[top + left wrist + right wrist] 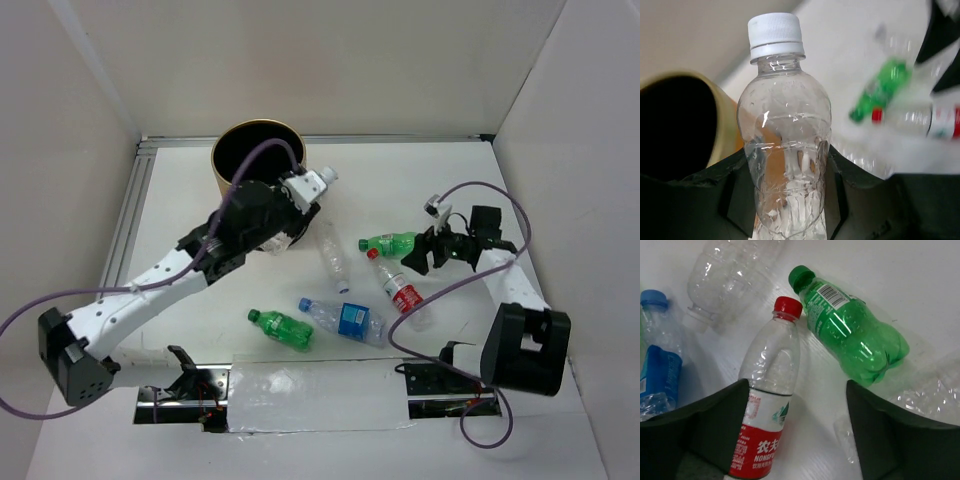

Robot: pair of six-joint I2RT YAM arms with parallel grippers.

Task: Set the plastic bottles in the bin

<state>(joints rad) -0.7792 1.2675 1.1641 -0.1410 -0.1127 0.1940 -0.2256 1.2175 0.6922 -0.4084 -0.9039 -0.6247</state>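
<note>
My left gripper (297, 203) is shut on a clear bottle with a white cap (312, 185), held up just right of the orange-yellow bin (258, 155). In the left wrist view the bottle (785, 135) stands between my jaws (787, 200), with the bin's dark mouth (675, 130) at the left. My right gripper (418, 255) is open and low over the table. In its view (797, 425) the red-capped, red-labelled bottle (767, 405) lies against the left finger and a green bottle (852, 335) lies ahead on the right.
A clear bottle (331, 250), a blue-labelled bottle (343, 318) and a second green bottle (281, 328) lie mid-table. Another clear bottle (935, 395) lies by my right finger. White walls enclose the table; a metal rail (135, 215) runs along the left.
</note>
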